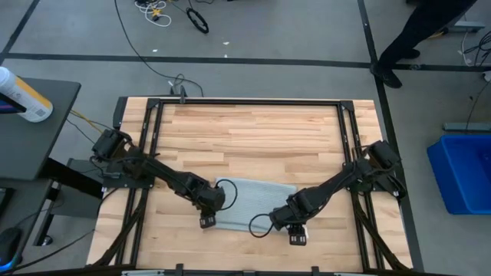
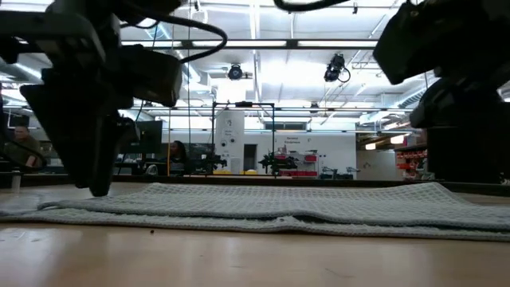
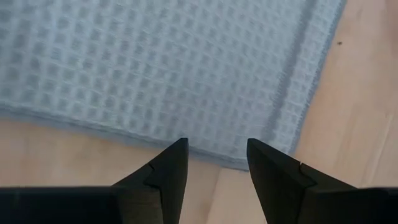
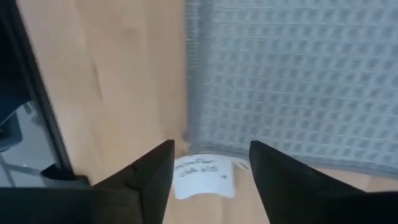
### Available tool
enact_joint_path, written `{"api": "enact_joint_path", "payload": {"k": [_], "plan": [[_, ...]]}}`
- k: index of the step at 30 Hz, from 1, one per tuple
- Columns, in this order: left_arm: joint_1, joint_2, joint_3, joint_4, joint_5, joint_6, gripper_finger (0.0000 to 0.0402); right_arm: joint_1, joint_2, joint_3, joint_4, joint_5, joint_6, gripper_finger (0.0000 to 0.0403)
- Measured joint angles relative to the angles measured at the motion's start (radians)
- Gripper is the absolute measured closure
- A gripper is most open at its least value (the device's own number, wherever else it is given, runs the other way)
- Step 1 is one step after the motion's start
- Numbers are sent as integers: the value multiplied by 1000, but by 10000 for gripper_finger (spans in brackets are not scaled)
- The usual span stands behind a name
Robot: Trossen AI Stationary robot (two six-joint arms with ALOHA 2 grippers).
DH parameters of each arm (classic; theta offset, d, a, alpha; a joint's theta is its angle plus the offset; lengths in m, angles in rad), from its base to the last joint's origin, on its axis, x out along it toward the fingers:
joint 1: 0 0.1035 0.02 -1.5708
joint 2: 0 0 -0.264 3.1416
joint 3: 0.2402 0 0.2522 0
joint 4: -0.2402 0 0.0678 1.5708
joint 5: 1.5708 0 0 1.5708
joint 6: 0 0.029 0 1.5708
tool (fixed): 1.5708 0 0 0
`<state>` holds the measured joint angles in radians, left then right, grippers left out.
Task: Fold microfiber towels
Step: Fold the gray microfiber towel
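1. Left claw [image 3: 214,163]: I read its two dark fingers as spread apart with nothing between them, poised just above the near left corner of the light grey-blue waffle-textured microfiber towel [image 1: 257,203].
2. Right claw [image 4: 211,163]: fingers likewise apart and empty, over the towel's near right corner, where a small white printed tag [image 4: 202,176] lies on the wood just past the hem.
3. Towel position: it lies on the pale wooden bench [image 1: 253,130], in the near half, between the two arms. In the low view the cloth [image 2: 263,209] is flat, with what looks like a second layer edge along the front; I cannot tell for certain whether one fold is already in.
4. Progress, my judgement: both claws are staged at the near corners but neither has pinched cloth. The grasp, lift and fold-over are not yet done.
5. Containers: a blue plastic bin [image 1: 464,172] stands on the floor beside the bench's right side; I cannot make out its contents.
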<state>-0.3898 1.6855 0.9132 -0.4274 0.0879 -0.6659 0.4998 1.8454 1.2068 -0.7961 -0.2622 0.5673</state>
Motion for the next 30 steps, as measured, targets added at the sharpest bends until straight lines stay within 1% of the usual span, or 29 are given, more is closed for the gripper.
{"api": "enact_joint_path", "payload": {"k": [3,7,12,14,16,19,22,26,30], "plan": [[29,-5,14,-10,15,38,228,-15,0,0,-19,0,-18,203],[45,-5,21,-19,108,64,228,-26,0,0,-40,0,-29,213],[-9,-5,20,-16,127,56,228,-26,0,0,-41,9,-22,206],[-38,-5,20,0,120,38,228,-26,0,0,-40,28,-7,199],[-59,-5,20,10,88,16,228,-24,0,0,-39,43,7,193],[-71,-5,20,25,58,17,228,-24,0,0,-38,58,29,191],[-72,2,20,32,50,30,228,-24,0,0,-38,76,38,199],[-83,3,20,33,-5,30,228,-24,0,0,-38,101,39,213],[-102,3,20,27,-20,37,228,-24,0,0,-37,135,46,222]]}}
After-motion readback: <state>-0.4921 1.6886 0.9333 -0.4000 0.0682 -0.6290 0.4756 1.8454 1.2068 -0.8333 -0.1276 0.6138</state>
